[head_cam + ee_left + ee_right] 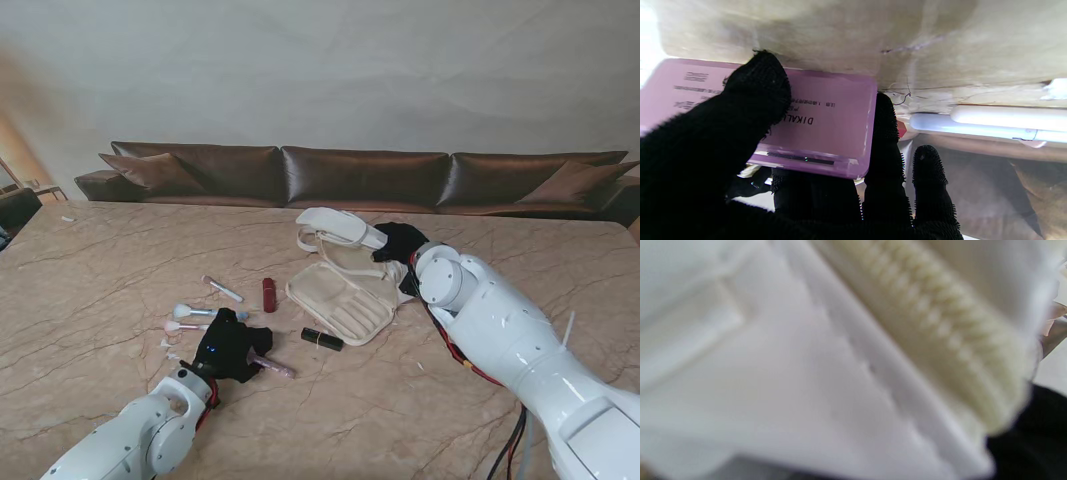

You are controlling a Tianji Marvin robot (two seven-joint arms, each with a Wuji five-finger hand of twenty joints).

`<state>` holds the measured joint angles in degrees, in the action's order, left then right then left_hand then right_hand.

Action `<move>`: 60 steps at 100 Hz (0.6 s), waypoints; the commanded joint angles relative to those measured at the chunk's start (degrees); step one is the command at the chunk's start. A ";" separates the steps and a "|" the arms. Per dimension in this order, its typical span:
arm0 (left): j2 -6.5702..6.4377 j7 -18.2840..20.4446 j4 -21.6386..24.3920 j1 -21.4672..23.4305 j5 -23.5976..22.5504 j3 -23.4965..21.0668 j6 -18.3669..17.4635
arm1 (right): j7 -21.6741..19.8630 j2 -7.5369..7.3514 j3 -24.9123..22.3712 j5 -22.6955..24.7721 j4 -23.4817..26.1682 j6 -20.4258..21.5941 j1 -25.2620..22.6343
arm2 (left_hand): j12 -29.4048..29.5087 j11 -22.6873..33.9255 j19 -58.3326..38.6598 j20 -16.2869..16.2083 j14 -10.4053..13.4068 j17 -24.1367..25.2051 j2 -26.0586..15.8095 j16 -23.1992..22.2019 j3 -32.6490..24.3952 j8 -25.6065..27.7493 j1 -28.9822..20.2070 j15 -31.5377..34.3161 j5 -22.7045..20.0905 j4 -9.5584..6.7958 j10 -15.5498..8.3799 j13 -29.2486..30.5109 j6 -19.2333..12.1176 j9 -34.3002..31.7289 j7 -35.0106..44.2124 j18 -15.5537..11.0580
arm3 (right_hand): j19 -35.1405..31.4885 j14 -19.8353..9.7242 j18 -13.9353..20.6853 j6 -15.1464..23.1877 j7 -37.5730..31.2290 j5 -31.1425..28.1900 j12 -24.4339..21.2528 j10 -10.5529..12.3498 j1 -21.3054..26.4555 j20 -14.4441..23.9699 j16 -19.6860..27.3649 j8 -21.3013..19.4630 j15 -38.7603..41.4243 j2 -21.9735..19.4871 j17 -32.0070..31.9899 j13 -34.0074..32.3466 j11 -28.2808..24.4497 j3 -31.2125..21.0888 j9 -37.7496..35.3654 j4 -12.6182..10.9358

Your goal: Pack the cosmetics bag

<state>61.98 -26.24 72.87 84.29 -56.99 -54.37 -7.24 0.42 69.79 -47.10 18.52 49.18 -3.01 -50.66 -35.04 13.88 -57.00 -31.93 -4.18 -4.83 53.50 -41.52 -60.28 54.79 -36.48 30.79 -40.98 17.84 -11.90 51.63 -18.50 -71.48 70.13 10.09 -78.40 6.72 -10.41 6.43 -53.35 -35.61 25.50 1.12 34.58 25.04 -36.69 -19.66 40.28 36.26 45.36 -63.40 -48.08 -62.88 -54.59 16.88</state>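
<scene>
Pink compact case [826,126] pinched in left robot hand [232,345], low over worktop [90,270]; open cream bag [345,300] lies farther and right. Case's long axis shows in wrist view (stand view shows it too). Right robot hand [400,245] at bag, grip unclear.

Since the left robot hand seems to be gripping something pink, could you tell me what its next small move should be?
Probably lift the pink case off the table: the left robot hand has fingers around it, and the open bag lies apart, to its right.
</scene>
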 commanded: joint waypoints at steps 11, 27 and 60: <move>0.70 0.90 -0.65 1.77 1.66 -0.36 0.21 | -0.19 0.43 0.10 0.14 0.67 0.12 -0.55 | 3.46 1.25 -0.16 -0.62 0.69 -0.17 -0.48 -0.91 -1.99 -22.73 -2.71 -1.12 1.92 0.29 2.21 5.30 2.12 -4.21 -7.87 1.03 | -1.85 -1.82 -0.31 8.00 -4.78 -3.58 -0.48 1.08 1.83 1.34 -0.27 1.27 3.29 -2.04 1.15 -4.58 0.53 -4.17 -3.65 0.47; 0.68 1.96 -0.34 2.11 2.26 -0.91 -0.75 | -0.98 0.01 -0.02 0.48 0.97 0.75 -0.59 | 2.90 -0.21 0.30 -1.23 -0.11 2.07 -10.85 -1.26 -0.22 -33.81 -2.99 -2.28 -3.41 -2.35 3.54 1.82 -1.84 -3.13 -6.55 -1.21 | -2.84 -1.54 -0.92 9.61 -6.04 -6.52 -0.69 1.39 4.59 1.39 -0.36 0.94 4.16 -3.44 2.90 -6.45 0.36 -4.42 -5.95 0.12; 1.48 1.43 1.46 3.65 4.68 -3.79 -1.39 | -2.92 -1.16 -1.07 1.08 2.50 3.69 -1.96 | 0.16 -0.34 1.60 -1.75 -1.24 3.81 -19.51 -1.45 4.99 -36.11 -5.37 -1.81 -4.98 -2.98 4.45 -1.30 -0.15 -1.28 -9.78 -2.17 | -3.04 -1.65 -1.01 10.24 -5.31 -7.65 0.37 1.68 7.06 1.08 -0.55 -1.92 4.40 -4.01 2.94 -6.48 0.17 -4.21 -5.97 -0.01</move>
<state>63.07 -24.85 73.92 86.74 -53.02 -57.84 -8.70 -2.01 68.70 -48.21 19.55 50.95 0.10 -51.83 -33.31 11.07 -56.24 -32.59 -3.50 -2.61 40.69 -42.78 -54.18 18.29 -37.77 28.07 -42.50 18.34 -8.83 49.58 -17.10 -71.57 57.51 8.97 -78.40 6.73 -10.85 7.25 -53.36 -38.54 24.85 0.66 34.57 25.06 -36.21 -18.54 40.27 36.25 46.87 -64.48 -47.41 -62.88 -57.72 16.88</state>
